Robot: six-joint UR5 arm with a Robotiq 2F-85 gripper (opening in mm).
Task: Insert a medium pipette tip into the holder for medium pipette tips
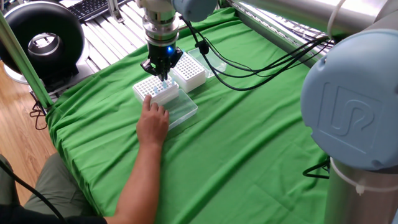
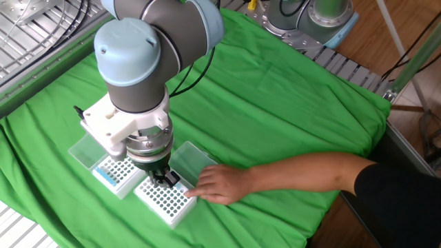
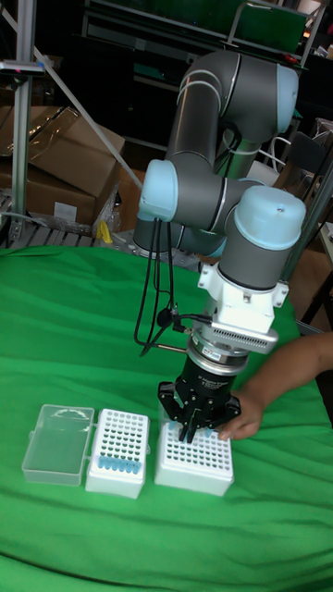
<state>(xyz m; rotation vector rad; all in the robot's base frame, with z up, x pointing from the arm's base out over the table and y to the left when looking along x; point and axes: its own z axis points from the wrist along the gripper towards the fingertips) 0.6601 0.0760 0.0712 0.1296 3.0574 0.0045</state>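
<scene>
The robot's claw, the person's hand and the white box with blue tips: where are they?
gripper [image 3: 196, 427]: tall fixed view, between its fingertips.
person's hand [image 1: 153, 122]: all three fixed views, back of the hand.
rack with blue tips [image 3: 117, 452]: tall fixed view, its holed top.

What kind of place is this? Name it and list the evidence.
Probably a robotics research lab set up for lab-automation trials. A large grey-and-blue robot arm works over two white pipette-tip racks on a green cloth-covered table, with stacked cardboard boxes and loose black cables nearby.
</scene>
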